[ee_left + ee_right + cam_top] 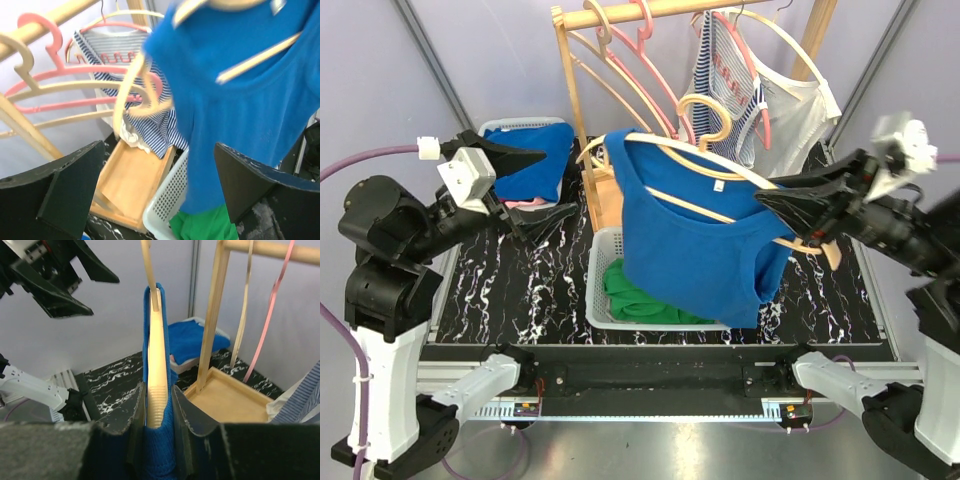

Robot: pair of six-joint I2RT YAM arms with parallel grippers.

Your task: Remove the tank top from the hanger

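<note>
Here we are with the blue tank top (705,245) not yet off the wooden hanger (720,170). The pair hangs tilted in the air, in front of the wooden rack (570,100) and above the white basket (605,270), which holds a green garment (640,295).

On the right we see the right gripper (159,395) with its jaws closed on the right-hand end of the hanger. Blue cloth is wrapped over the wood there. From the wrist view the pads seem to press on the cloth rather than on bare wood, though we cannot be sure at that angle. The hanger's hook points up and to the left, clear of the rail.

Over on the left, the left gripper (535,185) hovers with its jaws spread wide and nothing between them, well apart from the tank top. Its fingers (70,190) frame the shirt's lower hem and the basket rim in the wrist view.

Behind, we see pink hangers (640,60), a striped top (730,80) and a white top (800,110) on the rack.
</note>
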